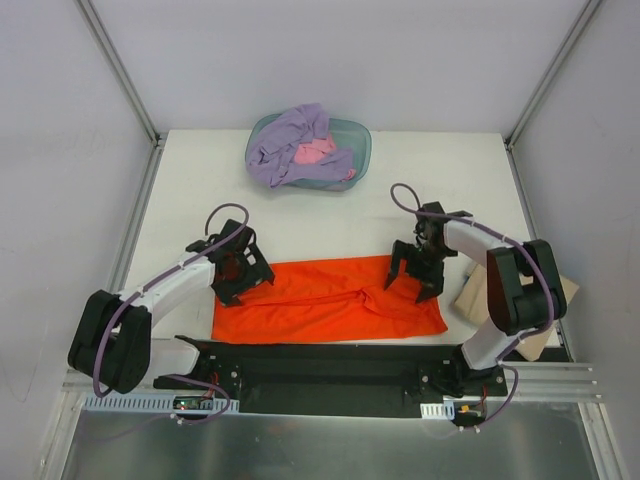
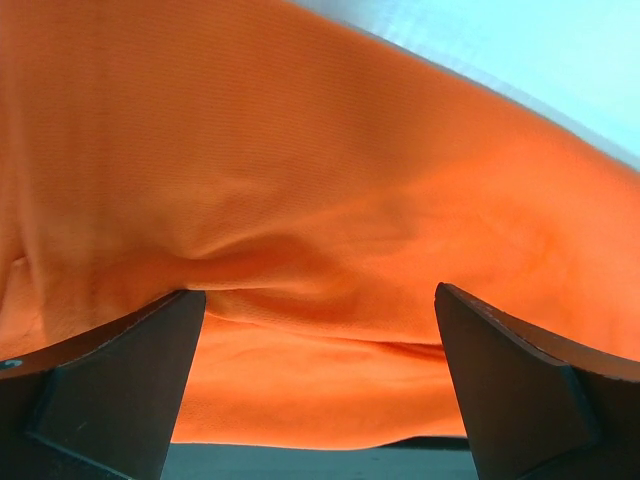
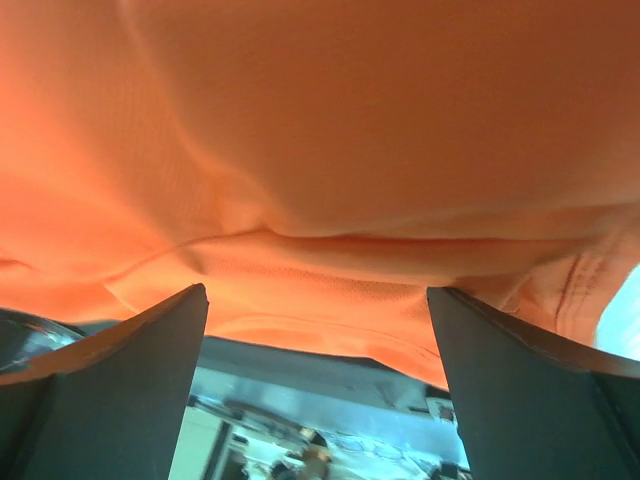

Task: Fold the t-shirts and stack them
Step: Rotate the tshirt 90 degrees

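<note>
Our left gripper (image 1: 240, 280) and right gripper (image 1: 413, 280), both spread wide and empty, sit over the far corners of the sideways-lying orange shirt (image 1: 320, 305).

Bright, even overhead light with soft shadows; both wrist views are blurred close-ups.
</note>
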Controlling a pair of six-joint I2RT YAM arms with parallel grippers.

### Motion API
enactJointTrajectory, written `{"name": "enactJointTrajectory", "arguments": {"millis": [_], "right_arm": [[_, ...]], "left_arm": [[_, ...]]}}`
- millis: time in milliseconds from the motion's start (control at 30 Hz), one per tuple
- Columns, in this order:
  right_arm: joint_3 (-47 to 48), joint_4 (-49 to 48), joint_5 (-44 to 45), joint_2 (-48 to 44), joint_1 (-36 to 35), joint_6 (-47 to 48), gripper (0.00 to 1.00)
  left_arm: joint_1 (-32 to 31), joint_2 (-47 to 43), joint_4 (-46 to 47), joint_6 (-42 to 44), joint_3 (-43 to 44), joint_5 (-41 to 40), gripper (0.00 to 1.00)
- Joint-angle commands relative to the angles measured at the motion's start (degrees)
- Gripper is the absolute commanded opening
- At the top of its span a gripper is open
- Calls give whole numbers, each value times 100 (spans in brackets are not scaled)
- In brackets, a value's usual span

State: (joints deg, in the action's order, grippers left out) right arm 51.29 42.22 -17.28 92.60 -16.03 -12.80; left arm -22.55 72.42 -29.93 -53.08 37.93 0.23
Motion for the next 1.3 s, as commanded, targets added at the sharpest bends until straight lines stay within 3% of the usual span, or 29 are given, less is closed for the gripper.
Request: {"name": "enactJointTrajectory", "arguments": {"millis": [0, 200, 467, 600, 867, 1033, 1267], "right_arm": [[932, -619, 366, 766, 381, 304, 97], [1936, -478, 49, 1646, 847, 216, 97], [4481, 260, -249, 3218, 1198, 374, 97], [5644, 927, -233, 3826, 1269, 559, 97], [7533, 1254, -538, 5083, 1822, 708, 97], [8107, 1193, -584, 5576, 1963, 946, 96], [8310, 314, -427, 5524, 2078, 709, 96]], "left_arm": [[-110, 210, 312, -194, 416, 179, 99], [-197, 588, 961, -238, 680, 653, 99], [-470, 1212, 1271, -238, 1040, 1172, 99], [-777, 1371, 1402, -326, 1102, 1400, 99], [-1436, 1836, 1719, -510, 1410, 1700, 99], [-1928, 2178, 1886, -467, 2023, 1761, 99], [-2385, 3172, 1895, -396, 3070, 2112, 99]]}}
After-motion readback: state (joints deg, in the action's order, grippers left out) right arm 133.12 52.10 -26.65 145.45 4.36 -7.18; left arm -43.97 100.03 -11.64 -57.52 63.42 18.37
